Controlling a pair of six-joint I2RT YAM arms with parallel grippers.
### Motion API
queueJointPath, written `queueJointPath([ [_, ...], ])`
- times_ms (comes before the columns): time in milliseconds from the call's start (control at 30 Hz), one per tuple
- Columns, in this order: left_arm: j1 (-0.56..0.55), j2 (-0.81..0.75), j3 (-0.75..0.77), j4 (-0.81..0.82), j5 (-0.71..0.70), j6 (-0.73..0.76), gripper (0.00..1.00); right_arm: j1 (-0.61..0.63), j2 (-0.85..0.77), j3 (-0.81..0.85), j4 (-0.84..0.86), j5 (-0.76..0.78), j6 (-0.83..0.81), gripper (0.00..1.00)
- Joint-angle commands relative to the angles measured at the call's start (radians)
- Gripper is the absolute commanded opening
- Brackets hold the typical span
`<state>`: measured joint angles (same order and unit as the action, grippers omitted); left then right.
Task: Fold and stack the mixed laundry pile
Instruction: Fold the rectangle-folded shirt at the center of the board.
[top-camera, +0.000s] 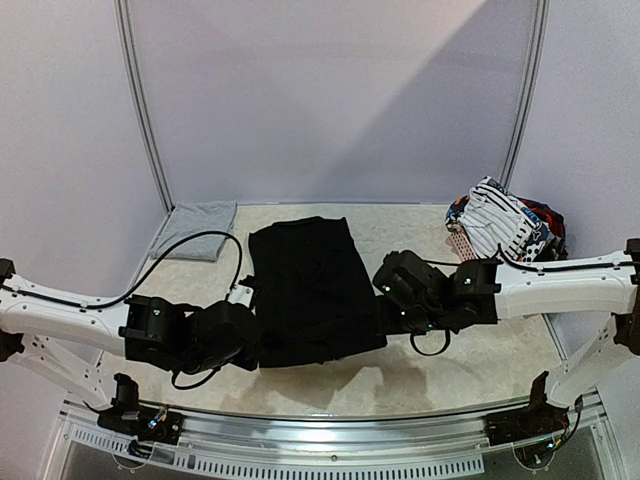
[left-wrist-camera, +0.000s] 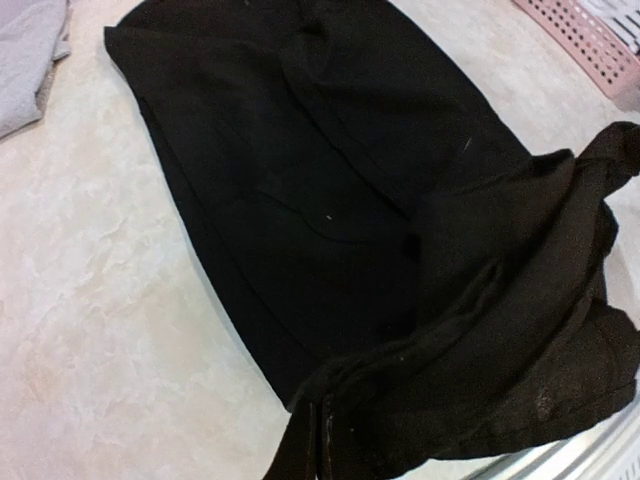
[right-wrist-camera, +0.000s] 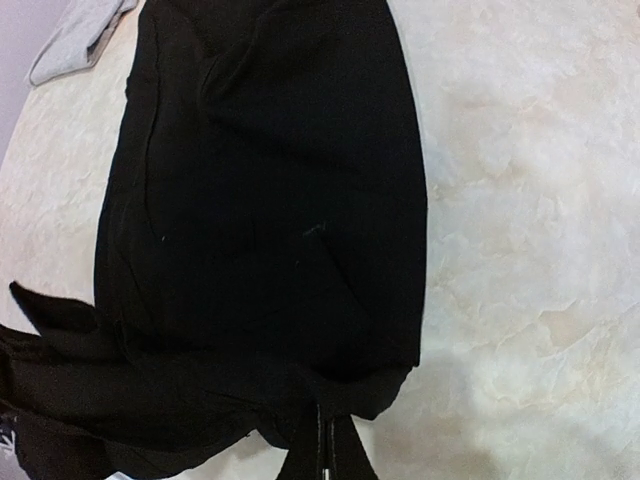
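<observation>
Your left gripper (left-wrist-camera: 324, 442) is clenched on the near left corner of the black trousers (top-camera: 312, 290). In its wrist view the dark cloth is pinched tight between the fingers and wraps up around them. Your right gripper (right-wrist-camera: 325, 448) is clenched on the same trousers at the near right corner, with a tuck of black fabric caught between its fingers.

The trousers lie in the middle of the tabletop (top-camera: 480, 355), folded into a rough rectangle that runs from near to far. The far part rests flat. The near edge is bunched and rumpled between your two grippers, and in the left wrist view a thick fold of it is heaped up to the right.

A light grey garment (top-camera: 195, 230) lies flat at the far left corner, apart from the trousers.

The rest of the laundry pile sits at the far right corner in the pink basket (top-camera: 461, 243). A white black-striped piece (top-camera: 500, 225) is on top, and bits of red and blue (top-camera: 545, 222) show beside it. Both arms reach in low from the sides, and their wrists sit just off the near corners of the black cloth.
</observation>
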<state>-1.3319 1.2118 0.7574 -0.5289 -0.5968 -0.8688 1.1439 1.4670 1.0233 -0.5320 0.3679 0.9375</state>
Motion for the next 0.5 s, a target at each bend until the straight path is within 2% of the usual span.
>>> queueJointPath([
  [0, 0.08, 0.037, 0.022, 0.027, -0.096, 0.027, 0.0, -0.065, 0.066, 0.076, 0.011, 0.102, -0.063, 0.0],
  [233, 0.226, 0.116, 0.05, 0.137, -0.109, 0.125, 0.0, -0.187, 0.165, 0.159, 0.129, 0.022, -0.182, 0.0],
  [467, 0.348, 0.178, 0.101, 0.163, -0.108, 0.183, 0.0, -0.262, 0.288, 0.28, 0.134, 0.0, -0.253, 0.0],
])
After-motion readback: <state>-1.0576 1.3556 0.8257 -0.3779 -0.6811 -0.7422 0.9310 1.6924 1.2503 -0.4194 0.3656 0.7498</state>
